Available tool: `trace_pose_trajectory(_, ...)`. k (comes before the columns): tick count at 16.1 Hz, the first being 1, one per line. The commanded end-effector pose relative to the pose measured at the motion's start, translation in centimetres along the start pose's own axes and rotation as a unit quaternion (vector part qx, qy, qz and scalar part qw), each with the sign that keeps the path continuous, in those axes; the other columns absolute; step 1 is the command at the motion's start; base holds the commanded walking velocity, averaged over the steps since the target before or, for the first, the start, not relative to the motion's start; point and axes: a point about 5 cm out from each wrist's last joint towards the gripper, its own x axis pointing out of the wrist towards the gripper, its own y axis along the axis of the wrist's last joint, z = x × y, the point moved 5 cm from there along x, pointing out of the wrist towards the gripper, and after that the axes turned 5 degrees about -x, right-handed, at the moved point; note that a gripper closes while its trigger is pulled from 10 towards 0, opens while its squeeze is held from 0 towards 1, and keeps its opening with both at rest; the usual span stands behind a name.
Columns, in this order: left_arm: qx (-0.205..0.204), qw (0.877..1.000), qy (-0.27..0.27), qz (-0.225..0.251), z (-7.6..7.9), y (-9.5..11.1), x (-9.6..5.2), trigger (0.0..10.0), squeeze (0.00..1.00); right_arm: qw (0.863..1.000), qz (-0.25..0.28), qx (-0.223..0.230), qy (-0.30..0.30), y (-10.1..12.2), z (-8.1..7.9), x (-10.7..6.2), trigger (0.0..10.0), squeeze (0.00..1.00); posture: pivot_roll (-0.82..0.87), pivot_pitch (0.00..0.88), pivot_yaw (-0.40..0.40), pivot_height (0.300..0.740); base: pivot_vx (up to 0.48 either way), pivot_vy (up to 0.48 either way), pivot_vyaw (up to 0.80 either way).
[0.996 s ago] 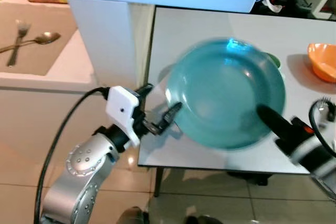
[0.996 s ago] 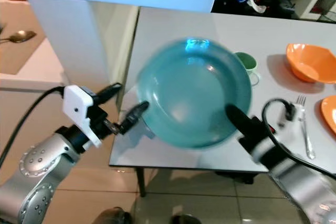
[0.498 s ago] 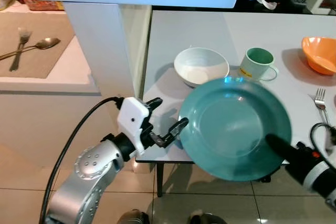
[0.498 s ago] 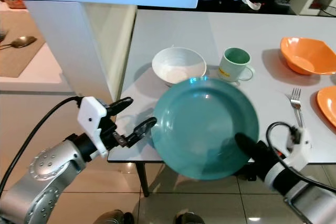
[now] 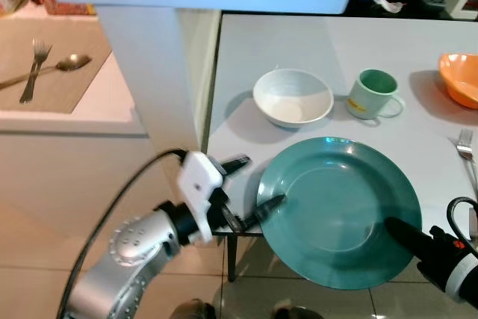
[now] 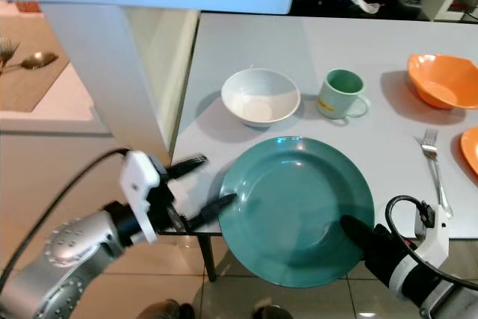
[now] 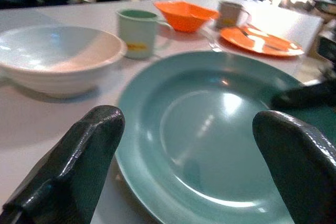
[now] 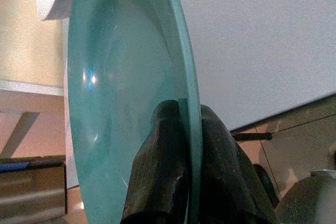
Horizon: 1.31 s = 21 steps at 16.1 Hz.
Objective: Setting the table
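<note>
Pinching teal plate (image 6: pixel 295 207) rim, right gripper (image 8: pixel 184 182).

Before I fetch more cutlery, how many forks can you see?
2. One fork lies beside a spoon on the mat on the counter to the left. The other fork lies on the table right of the teal plate. Others may be hidden.

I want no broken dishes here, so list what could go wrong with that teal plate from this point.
1. The right gripper pinches the teal plate at one rim edge only; it could slip or tip.
2. Much of the plate hangs past the table edge over the tiled floor, so a drop could smash it.
3. The open left gripper sits at the opposite rim and could knock it.
</note>
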Motion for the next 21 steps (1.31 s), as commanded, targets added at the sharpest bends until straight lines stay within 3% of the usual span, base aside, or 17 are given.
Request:
trace_pose_trajectory(1,0.003,1.0,-0.005,-0.007,0.0,-0.2,0.0,10.0,0.0,1.0,0.016,0.001,-0.01,0.7,0.3,-0.3,10.0,0.0,-0.02,0.055,0.025,0.74,0.0,0.0,0.0)
trace_pose_trajectory(4,0.008,1.0,0.01,0.0,-1.0,0.5,-0.1,10.0,0.0,0.996,0.051,0.05,-0.049,1.1,1.6,2.8,10.0,0.0,0.01,0.048,0.025,0.74,0.0,0.0,0.0)
trace_pose_trajectory(6,0.006,1.0,0.004,-0.003,-0.8,0.2,-0.1,10.0,0.0,0.993,0.07,0.088,-0.029,1.4,1.1,4.6,10.0,0.0,0.02,0.048,0.022,0.74,0.0,0.0,0.0)
trace_pose_trajectory(9,0.004,1.0,0.007,-0.001,-0.7,0.3,-0.3,10.0,0.0,0.991,0.071,0.109,-0.04,1.9,1.1,6.7,10.0,0.0,0.04,0.046,0.004,0.74,0.0,0.0,0.0)
trace_pose_trajectory(13,0.005,1.0,0.018,0.002,-0.8,0.4,-0.5,10.0,0.0,0.988,0.083,0.126,-0.047,3.1,1.7,7.6,10.0,0.0,0.06,0.042,-0.016,0.74,0.0,0.0,0.0)
trace_pose_trajectory(17,0.003,1.0,0.016,0.001,-0.5,0.3,-0.6,10.0,0.0,0.99,0.042,0.122,-0.049,1.5,1.8,8.0,10.0,0.0,0.06,0.04,-0.019,0.74,0.0,0.0,0.0)
trace_pose_trajectory(21,0.001,1.0,0.009,-0.001,-0.3,0.3,-0.4,10.0,0.0,0.996,0.026,0.075,-0.049,0.9,0.9,8.7,10.0,0.0,0.06,0.04,-0.011,0.74,0.0,0.0,0.0)
